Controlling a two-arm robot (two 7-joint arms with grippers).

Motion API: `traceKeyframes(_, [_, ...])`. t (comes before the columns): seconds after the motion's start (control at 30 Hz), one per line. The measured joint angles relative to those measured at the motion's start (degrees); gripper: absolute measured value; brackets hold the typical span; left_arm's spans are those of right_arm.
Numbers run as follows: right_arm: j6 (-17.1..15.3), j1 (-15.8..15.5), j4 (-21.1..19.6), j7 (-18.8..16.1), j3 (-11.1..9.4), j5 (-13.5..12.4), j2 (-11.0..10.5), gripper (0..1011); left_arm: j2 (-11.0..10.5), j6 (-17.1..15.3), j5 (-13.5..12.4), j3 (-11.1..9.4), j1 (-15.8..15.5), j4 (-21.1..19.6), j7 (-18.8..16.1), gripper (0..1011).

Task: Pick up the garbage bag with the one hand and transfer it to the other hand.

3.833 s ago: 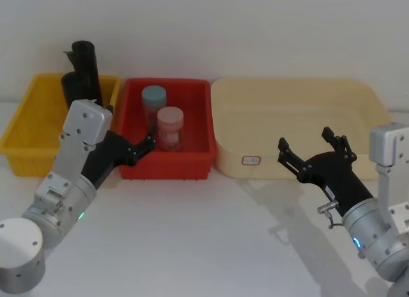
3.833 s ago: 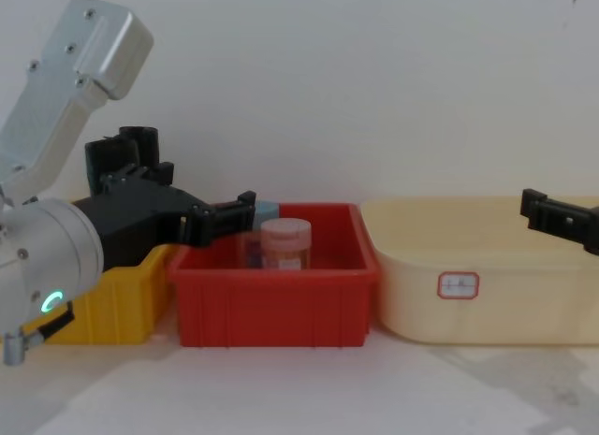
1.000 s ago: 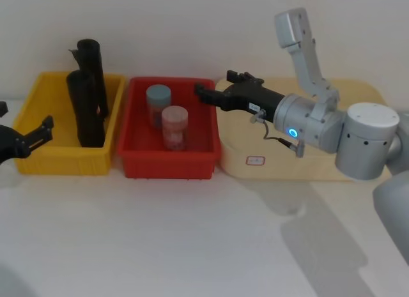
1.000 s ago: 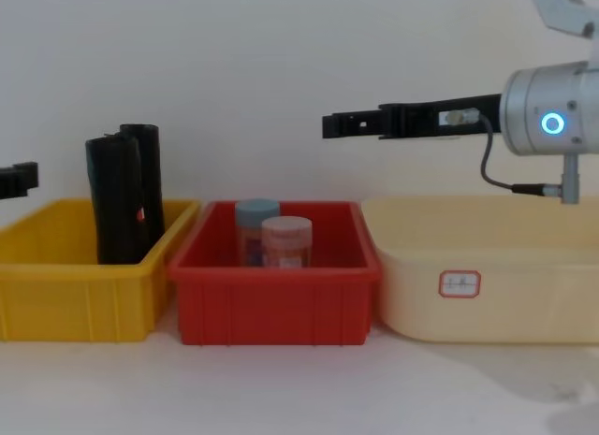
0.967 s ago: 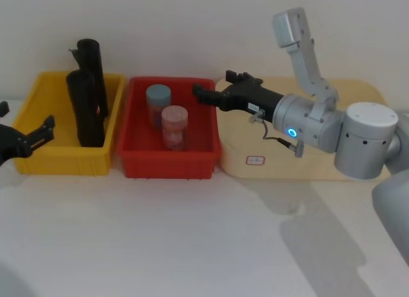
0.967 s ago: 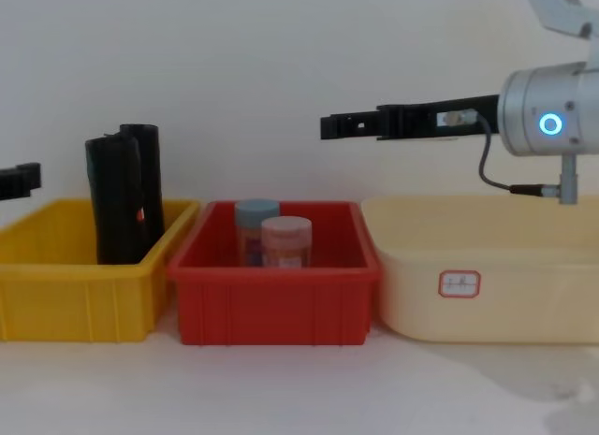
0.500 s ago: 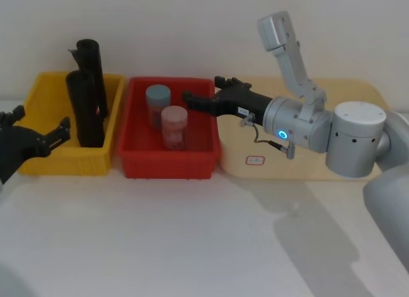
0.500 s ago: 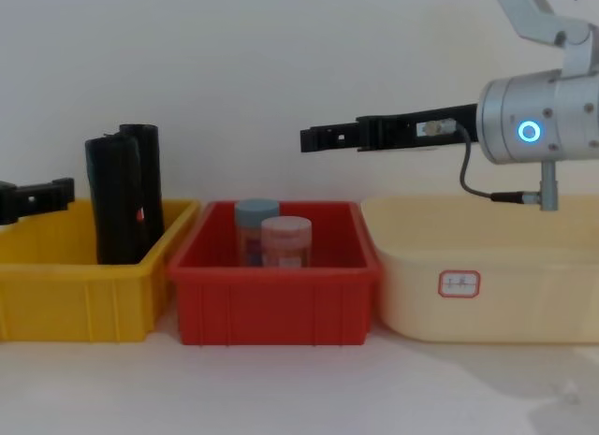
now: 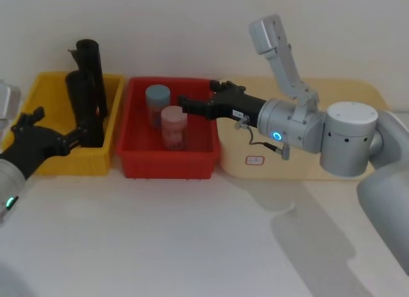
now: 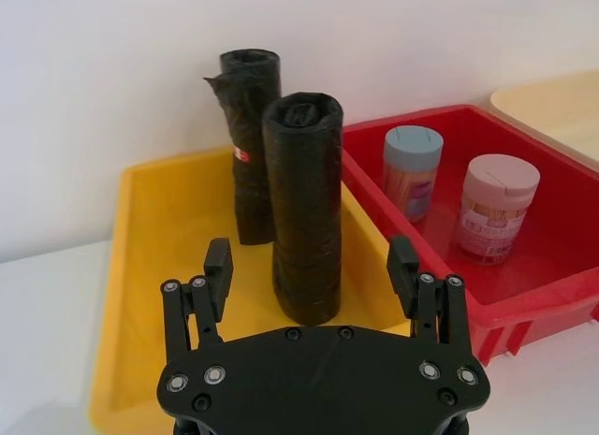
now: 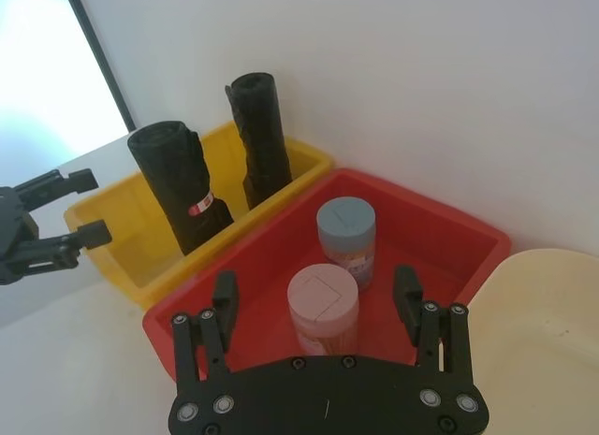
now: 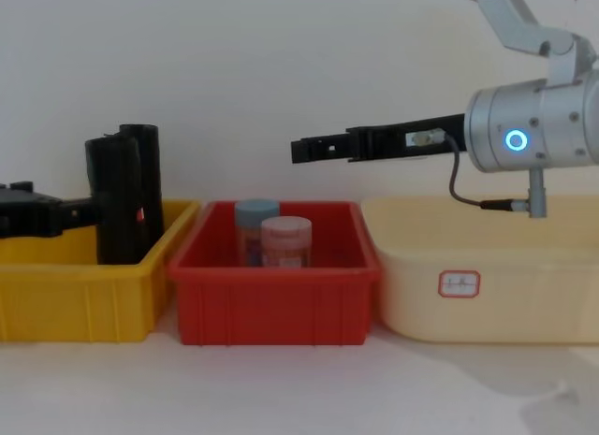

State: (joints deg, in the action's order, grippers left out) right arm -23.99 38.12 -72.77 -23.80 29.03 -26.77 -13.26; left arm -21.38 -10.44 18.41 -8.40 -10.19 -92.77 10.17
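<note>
**While the left gripper closes in, the garbage bag stands ungripped in its bin**

Since half a second ago, the left gripper [image 9: 61,122] has pushed in from the table's left edge over the yellow bin [image 9: 64,163]. Its fingers are spread wide. In the left wrist view they frame the garbage bag [image 10: 304,210], which lies just ahead of the tips and is not clamped. The bag has not moved: it stands upright in the bin near the right wall, with the slimmer black roll [image 10: 245,145] just behind it. Next door, the red bin [image 9: 166,166] holds a pink-lidded jar [image 9: 173,126] and, farther back, a blue-lidded jar [image 9: 157,102]. Above them the right gripper [image 9: 199,96], fingers apart and holding nothing, has slid farther left from over the cream tub [image 9: 300,171].
</note>
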Motion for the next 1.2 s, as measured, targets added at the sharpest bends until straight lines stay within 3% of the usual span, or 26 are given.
traceKeyframes(0.63, [0.9,2.6,4.7,-0.8,1.8,-0.1,0.8,1002,2.7,-0.1,-2.6,-2.5,-5.0,6.3,0.6,1001])
traceKeyframes(1.2, [1.5,4.3,7.8,-1.7,2.6,-0.6,1.0,1001,6.0,-1.3,-4.9,-2.5,-7.8,9.7,-3.3,1001])
